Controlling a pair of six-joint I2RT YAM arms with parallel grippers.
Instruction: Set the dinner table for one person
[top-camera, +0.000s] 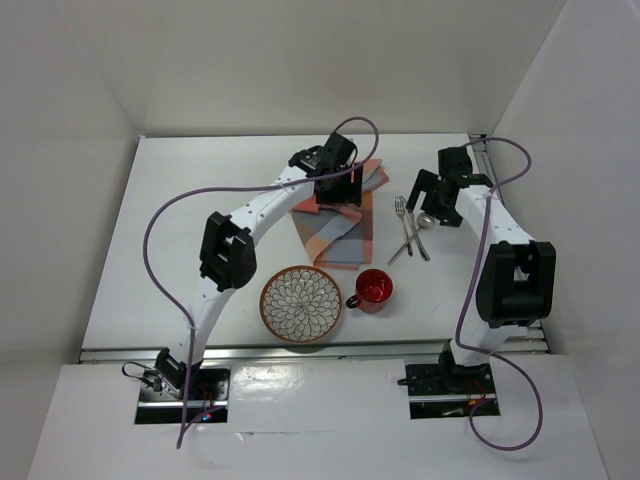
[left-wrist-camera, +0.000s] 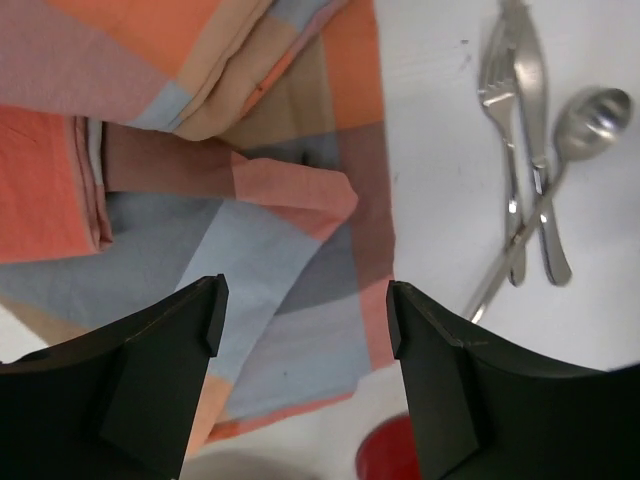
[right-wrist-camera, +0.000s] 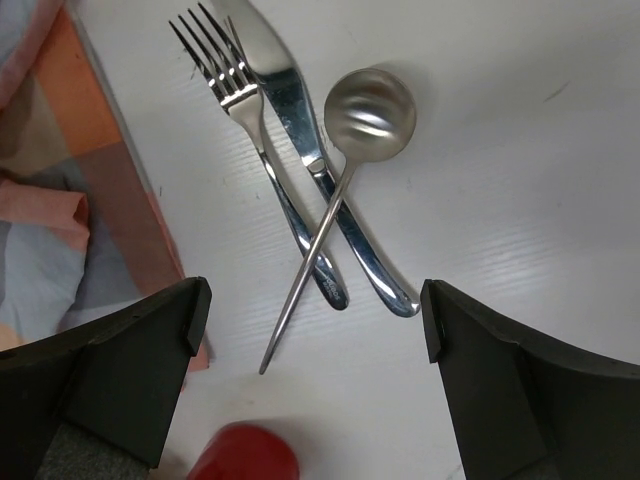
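The white dinner table (top-camera: 190, 210) carries a crumpled orange-and-blue checked placemat (top-camera: 345, 240) (left-wrist-camera: 300, 250) at the back middle. My left gripper (top-camera: 338, 196) (left-wrist-camera: 305, 315) hangs open just above the cloth, with nothing between its fingers. To the right of the cloth a fork (right-wrist-camera: 225, 80), a knife (right-wrist-camera: 290, 100) and a spoon (right-wrist-camera: 370, 105) lie crossed on the table (top-camera: 410, 228). My right gripper (top-camera: 425, 205) (right-wrist-camera: 315, 320) hovers open over the heads of the cutlery and holds nothing.
A patterned plate (top-camera: 303, 303) with a brown rim sits near the front edge. A red mug (top-camera: 374, 289) (right-wrist-camera: 245, 455) stands beside it on the right. White walls close the table in at the back and on both sides.
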